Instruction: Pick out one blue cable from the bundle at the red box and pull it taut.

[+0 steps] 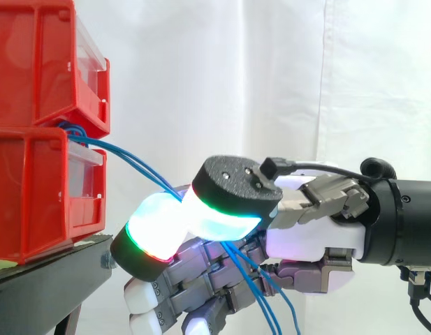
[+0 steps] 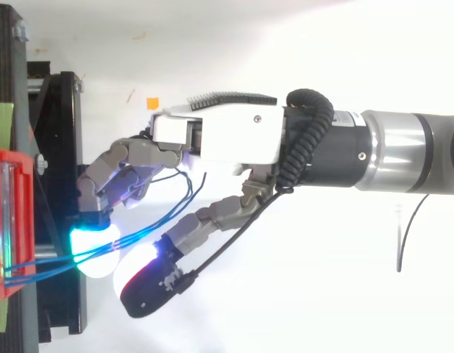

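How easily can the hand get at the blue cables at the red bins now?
Probably yes: nothing blocks it. The blue cables run between glowing pads of the hand, which seem to pinch them.

Arm reaching in level from the right, wrist straight, hand turned on its side, thumb and one finger closed pad to pad, fingertips glowing cyan-white edged green and red, pinching blue cables, remaining fingers curled underneath.

The stacked bins sit on the stand. The cables leave the bins' front where the two meet. They slope down to the robot hand, right of the bins and lower, and are pinched between its fingertips.
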Robot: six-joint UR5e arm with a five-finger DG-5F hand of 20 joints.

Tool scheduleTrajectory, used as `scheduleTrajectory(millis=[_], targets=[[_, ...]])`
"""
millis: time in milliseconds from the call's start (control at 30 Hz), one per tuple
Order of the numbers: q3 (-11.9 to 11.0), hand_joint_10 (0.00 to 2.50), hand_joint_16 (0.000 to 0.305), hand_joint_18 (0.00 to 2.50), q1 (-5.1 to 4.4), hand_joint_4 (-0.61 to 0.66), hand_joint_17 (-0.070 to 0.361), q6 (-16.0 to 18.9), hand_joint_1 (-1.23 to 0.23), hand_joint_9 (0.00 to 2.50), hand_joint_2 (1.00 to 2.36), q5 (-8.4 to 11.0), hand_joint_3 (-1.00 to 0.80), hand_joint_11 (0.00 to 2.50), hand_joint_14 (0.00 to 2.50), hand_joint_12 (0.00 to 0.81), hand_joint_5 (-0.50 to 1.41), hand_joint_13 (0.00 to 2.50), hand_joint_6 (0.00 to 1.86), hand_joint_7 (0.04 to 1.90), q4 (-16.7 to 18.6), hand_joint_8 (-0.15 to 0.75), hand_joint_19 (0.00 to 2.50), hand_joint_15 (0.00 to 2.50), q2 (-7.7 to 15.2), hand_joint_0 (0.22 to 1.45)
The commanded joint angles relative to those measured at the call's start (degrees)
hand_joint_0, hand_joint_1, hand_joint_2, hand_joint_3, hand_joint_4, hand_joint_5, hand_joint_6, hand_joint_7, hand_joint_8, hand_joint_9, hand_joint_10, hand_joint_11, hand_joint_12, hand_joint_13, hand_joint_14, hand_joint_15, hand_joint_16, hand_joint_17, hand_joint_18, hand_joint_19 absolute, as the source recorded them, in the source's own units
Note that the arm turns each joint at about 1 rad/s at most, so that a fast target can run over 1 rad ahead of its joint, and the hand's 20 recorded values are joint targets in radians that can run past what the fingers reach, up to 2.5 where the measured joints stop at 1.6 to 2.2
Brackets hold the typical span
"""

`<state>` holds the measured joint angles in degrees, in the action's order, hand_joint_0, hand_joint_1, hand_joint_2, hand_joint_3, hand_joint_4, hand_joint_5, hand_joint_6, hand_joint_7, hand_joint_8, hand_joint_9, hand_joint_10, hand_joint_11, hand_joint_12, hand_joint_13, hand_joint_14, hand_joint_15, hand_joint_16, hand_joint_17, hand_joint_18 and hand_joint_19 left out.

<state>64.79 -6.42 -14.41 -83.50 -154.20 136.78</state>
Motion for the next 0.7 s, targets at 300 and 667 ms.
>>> scheduleTrajectory(millis=[300,667], targets=[[-0.02,0.01,0.061,0.73,0.0,0.15,0.138,-0.09,-0.41,0.88,1.0,0.0,-0.5,0.32,0.01,0.439,-0.15,0.72,0.86,0.85,-0.13,0.325,0.67,0.36,-0.19,0.57],[-0.02,0.01,0.062,0.75,0.0,0.15,0.14,-0.09,-0.71,0.91,1.02,0.09,-0.2,0.34,0.01,0.449,-0.14,0.74,0.88,0.94,-0.4,0.343,0.67,0.38,-0.98,0.63]])
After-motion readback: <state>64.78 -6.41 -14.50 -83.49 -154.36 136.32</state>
